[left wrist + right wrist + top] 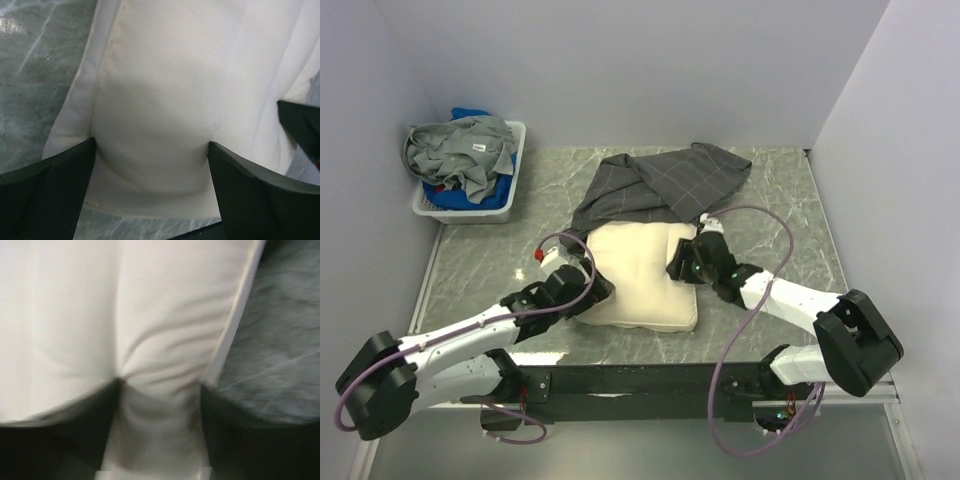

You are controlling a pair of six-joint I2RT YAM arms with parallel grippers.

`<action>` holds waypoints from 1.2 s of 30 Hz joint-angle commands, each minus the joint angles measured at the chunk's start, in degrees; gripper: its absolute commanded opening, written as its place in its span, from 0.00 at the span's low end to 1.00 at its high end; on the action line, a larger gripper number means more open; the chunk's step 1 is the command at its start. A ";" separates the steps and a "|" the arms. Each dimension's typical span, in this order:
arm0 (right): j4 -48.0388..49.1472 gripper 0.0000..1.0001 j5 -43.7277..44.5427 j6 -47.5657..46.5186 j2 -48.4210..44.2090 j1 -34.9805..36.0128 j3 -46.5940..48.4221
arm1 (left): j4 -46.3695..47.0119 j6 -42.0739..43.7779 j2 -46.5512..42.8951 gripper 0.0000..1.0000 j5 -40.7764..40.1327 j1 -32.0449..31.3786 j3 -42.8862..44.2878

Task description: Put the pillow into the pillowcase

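Observation:
The cream pillow (635, 275) lies flat on the marble table (780, 200), near the front edge. Its far edge sits against the dark grey checked pillowcase (665, 185), which is bunched up behind it. My left gripper (590, 288) is at the pillow's left edge. In the left wrist view this gripper (151, 142) stands open, jaws wide on either side of a bulge of pillow (165, 100). My right gripper (682, 265) is at the pillow's right edge. The blurred right wrist view shows this gripper (160, 385) open around a wrinkled fold of pillow (160, 330).
A white basket (470, 216) with grey and blue clothes (460, 150) stands at the back left corner. Pale walls close in the table on three sides. Purple cables loop from both arms over the table near the pillow.

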 commanded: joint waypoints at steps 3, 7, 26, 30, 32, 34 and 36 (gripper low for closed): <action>10.38 0.10 0.09 14.42 -0.97 15.63 -4.36 | 4.77 1.27 8.41 0.90 -0.85 2.95 2.93; 5.14 0.20 6.17 14.97 -0.10 28.82 4.49 | 5.03 9.71 11.40 0.87 1.61 16.02 8.02; -25.38 0.85 20.86 -3.76 -12.49 15.76 17.09 | -8.51 11.41 -5.10 0.99 -2.17 21.51 8.04; -26.36 0.85 21.91 -6.39 -7.93 11.80 19.10 | -6.06 9.29 -6.78 0.99 1.96 21.42 2.69; -25.83 0.85 21.12 -7.10 -3.89 9.95 20.42 | -1.93 8.77 -6.79 0.99 4.58 21.42 -0.83; -26.09 0.86 22.34 -7.54 0.14 9.51 22.53 | 0.53 8.59 -5.04 0.99 6.35 21.42 -2.42; -27.83 0.85 24.45 -6.67 2.62 8.10 24.46 | 2.29 8.59 -3.63 0.99 7.85 21.42 -3.30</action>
